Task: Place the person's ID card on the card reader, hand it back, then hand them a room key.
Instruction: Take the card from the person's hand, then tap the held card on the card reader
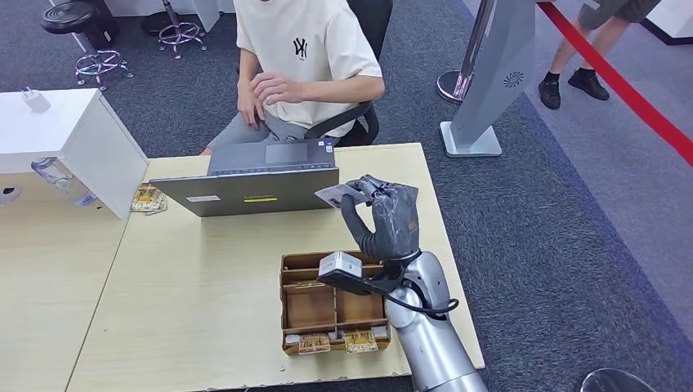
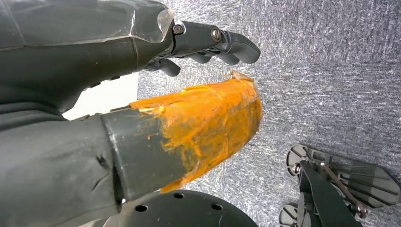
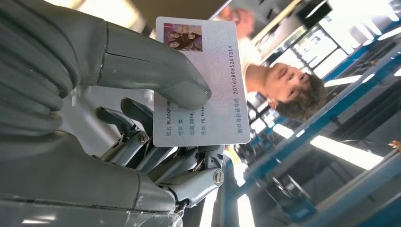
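ID card (image 3: 201,80): 1, pinched by right hand (image 1: 387,219) fingers above table (image 1: 204,278); left hand (image 2: 142,94) fingers apart, holding nothing.

Bright, even indoor light; ceiling-lamp glare and soft background blur in right wrist view.

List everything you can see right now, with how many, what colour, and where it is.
White plastic ID card: one, white, pinched in the right hand above the table.
Brown compartmented cardboard tray: one, brown, on the table's near edge, cards in its front slots.
Grey open laptop: one, grey, on the table before the seated person.
Light wooden table: one, beige.
White cabinet: one, white, left of the table.
Grey floor stand: one, grey, on the carpet to the right.
Seated person: one, cream shirt, behind the laptop.
Right hand: one, dark grey, raised.
Left hand: one, dark with orange tape, over carpet.
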Robot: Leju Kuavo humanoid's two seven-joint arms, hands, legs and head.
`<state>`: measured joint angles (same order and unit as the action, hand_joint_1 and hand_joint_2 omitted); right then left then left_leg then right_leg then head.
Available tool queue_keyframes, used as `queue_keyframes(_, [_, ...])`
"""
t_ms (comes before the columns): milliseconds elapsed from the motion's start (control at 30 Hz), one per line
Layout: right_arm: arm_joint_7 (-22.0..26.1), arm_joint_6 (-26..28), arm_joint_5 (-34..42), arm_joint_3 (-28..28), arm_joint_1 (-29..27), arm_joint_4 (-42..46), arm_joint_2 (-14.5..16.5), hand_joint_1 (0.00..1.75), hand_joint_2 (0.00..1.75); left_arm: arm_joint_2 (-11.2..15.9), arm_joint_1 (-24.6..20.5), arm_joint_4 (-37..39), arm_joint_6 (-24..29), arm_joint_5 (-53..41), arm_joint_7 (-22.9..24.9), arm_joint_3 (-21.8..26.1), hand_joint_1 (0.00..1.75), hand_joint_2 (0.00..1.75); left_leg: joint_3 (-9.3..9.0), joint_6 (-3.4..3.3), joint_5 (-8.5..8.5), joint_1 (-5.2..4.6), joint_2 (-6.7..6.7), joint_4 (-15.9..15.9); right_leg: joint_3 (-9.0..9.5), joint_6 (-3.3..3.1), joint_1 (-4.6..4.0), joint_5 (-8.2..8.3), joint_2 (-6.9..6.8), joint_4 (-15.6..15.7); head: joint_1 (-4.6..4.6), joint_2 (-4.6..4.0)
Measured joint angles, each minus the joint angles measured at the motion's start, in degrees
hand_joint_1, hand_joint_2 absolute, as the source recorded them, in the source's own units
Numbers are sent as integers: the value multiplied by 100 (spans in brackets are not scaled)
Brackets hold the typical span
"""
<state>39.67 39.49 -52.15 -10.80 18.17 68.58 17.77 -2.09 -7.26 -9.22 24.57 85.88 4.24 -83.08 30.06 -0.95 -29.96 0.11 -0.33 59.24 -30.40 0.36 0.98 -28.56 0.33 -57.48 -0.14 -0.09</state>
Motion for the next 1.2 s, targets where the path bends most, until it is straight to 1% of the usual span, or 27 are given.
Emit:
queue_keyframes(67, [-47, -130, 895, -241, -3, -146, -35, 175, 175, 3, 1, 0, 4, 5, -11, 0, 0, 0, 0, 0, 0, 0, 0, 0, -1, 0, 0, 0, 0, 0, -1, 0])
queue_keyframes(133, [-141, -442, 1855, -531, -15, -221, -101, 175, 175, 4, 1, 0, 9, 11, -32, 0, 0, 0, 0, 0, 0, 0, 0, 0, -2, 0, 0, 0, 0, 0, -1, 0])
queue_keyframes(200, [-259, -958, 2737, -792, -46, -218, -195, 175, 175, 5, 2, 0, 15, 16, -60, 0, 0, 0, 1, 0, 0, 0, 0, 0, -3, 0, 0, 0, 0, 0, -1, 0])
queue_keyframes(300, [-439, -1983, 4102, -1102, -169, -91, -406, 175, 175, 5, 8, 0, 27, 23, -97, 2, 0, 0, 3, 0, 0, 0, -3, 0, -4, 0, 0, 0, -3, 0, 1, 0])
queue_keyframes(367, [-481, -2450, 4683, -1232, -263, 15, -559, 175, 175, 8, 13, 0, 31, 26, -115, 2, 0, 0, 5, 0, 0, 0, -3, 0, -5, 0, 1, 0, -3, 1, 1, 0])
queue_keyframes(467, [-498, -2853, 5119, -1334, -410, 178, -770, 175, 175, 14, 14, 0, 38, 31, -138, 2, 0, 0, 6, -1, -1, -1, -3, 0, -6, 0, 2, 0, -3, 2, 1, 0])
queue_keyframes(600, [-527, -3258, 5474, -1387, -620, 434, -1013, 175, 175, 19, 18, 0, 53, 36, -183, 7, 0, 0, 7, -1, -1, -2, -2, 1, -7, 0, 3, 0, -3, 3, -1, 0])
queue_keyframes(867, [-567, -3663, 5738, -1352, -901, 890, -1568, 175, 175, 28, 21, 0, 61, 41, -261, 26, 0, 0, 6, 0, 0, -3, -2, 1, -8, 0, 2, 0, -3, 3, -1, 0])
queue_keyframes(1000, [-573, -3820, 5812, -1154, -986, 1011, -1854, 175, 175, 43, 25, 0, 60, 42, -286, 29, 0, 0, 7, 0, 0, -3, -3, 1, -8, 1, 2, 0, -3, 3, -1, 0])
queue_keyframes(1200, [-545, -4255, 5999, -637, -1109, 1118, -2182, 175, 175, 54, 31, 0, 51, 42, -304, 41, 0, 0, 7, -1, -1, -3, -2, 2, -9, 1, 3, 1, -3, 3, 0, 0])
